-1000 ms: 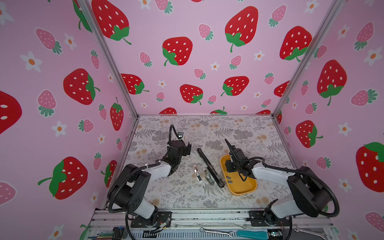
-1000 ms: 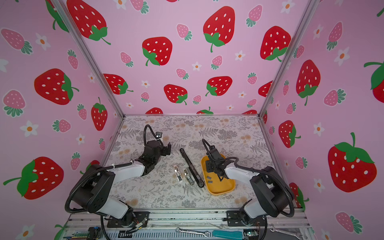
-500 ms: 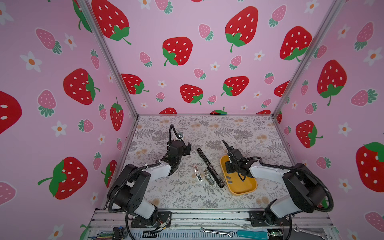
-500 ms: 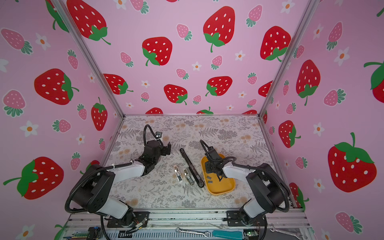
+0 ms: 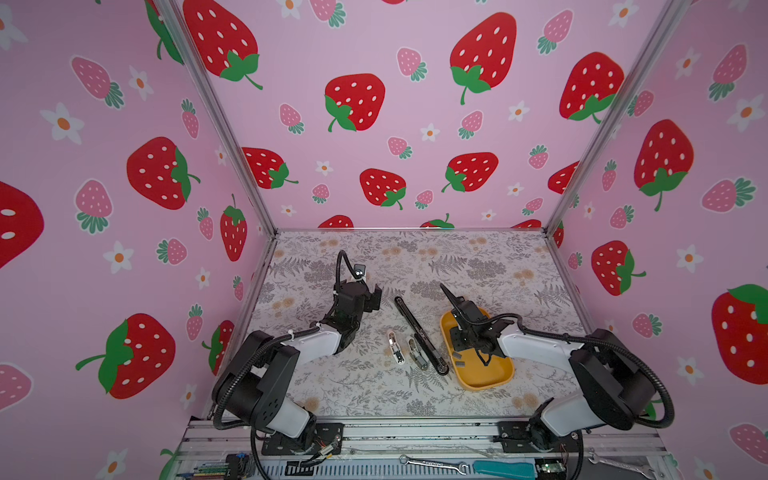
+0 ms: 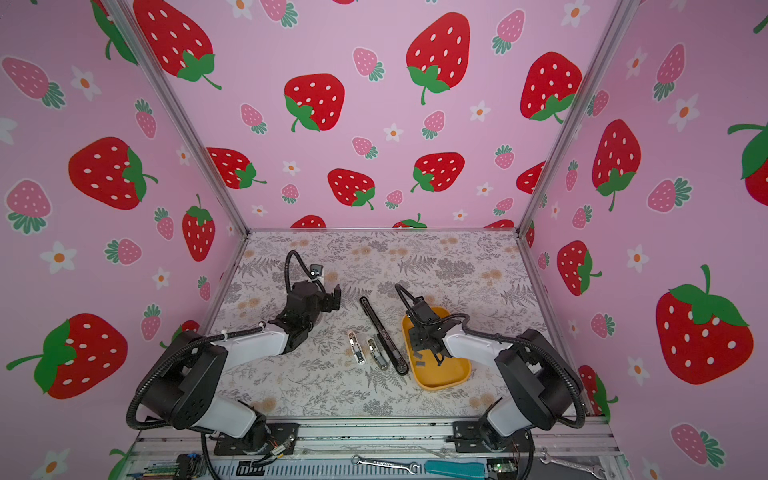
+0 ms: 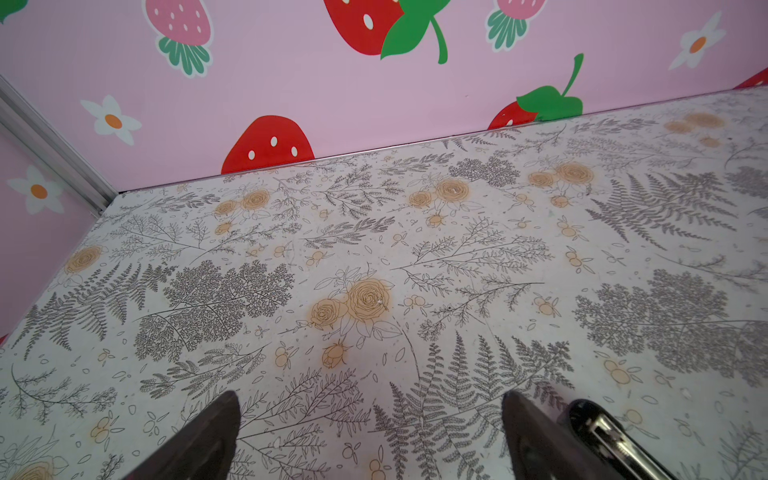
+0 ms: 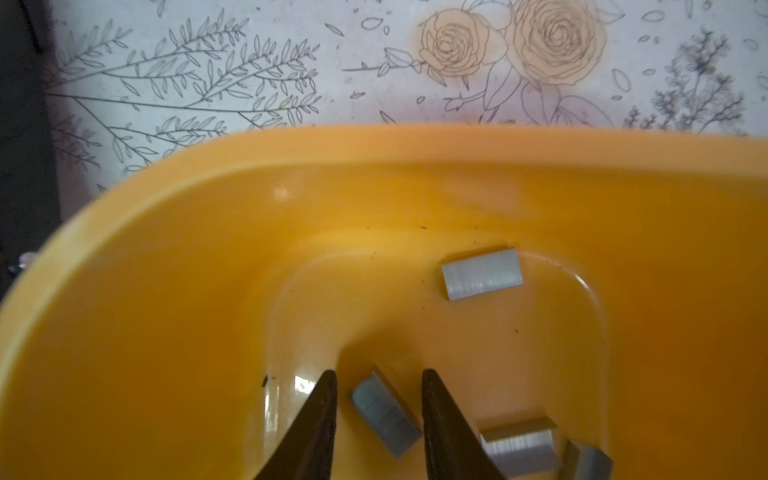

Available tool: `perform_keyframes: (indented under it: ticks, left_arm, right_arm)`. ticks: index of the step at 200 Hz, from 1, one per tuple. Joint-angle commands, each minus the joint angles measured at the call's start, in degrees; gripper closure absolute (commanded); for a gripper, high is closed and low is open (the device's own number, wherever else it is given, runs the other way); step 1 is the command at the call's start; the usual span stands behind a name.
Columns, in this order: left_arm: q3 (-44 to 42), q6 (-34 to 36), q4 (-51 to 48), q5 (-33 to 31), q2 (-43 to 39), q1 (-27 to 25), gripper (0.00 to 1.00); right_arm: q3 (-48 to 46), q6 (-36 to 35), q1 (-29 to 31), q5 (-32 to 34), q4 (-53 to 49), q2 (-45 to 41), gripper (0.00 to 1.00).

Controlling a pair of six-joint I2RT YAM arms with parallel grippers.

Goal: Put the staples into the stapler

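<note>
Clearly nothing is loaded yet: the staples (image 8: 482,274) lie in the yellow tray (image 8: 374,145), at three o'clock from the black stapler (image 5: 419,334). The right gripper (image 8: 378,374) narrowly straddles one strip (image 8: 384,417), unclamped; the left gripper (image 7: 370,395) gapes wide, empty.

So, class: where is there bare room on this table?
Bare: the table along the back wall, and its near strip before the front rail. Crowded: mid-table, black stapler and two small metal pieces packed beside the yellow tray.

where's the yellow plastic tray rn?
In both top views the yellow plastic tray sits right of centre on the floral table, right of the long black stapler, under the right pincer.
</note>
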Motion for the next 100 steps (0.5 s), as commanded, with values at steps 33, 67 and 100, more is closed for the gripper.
perform_keyframes:
  ticks: [33, 67, 100]
  left_arm:
    - [-0.7, -0.2, 1.7, -1.5, -1.2, 0.0, 0.01]
    - [-0.5, -0.1, 1.7, -1.5, -0.7, 0.0, 0.01]
    - [-0.5, 0.0, 1.9, -1.4, -0.6, 0.0, 0.01]
  right_arm:
    - [1.2, 0.5, 0.2, 3.0, -2.9, 2.8, 0.71]
    - [1.6, 2.7, 0.0, 6.8, -5.4, 2.9, 0.77]
    - [1.7, 3.6, -0.1, 7.3, -6.8, 2.0, 0.78]
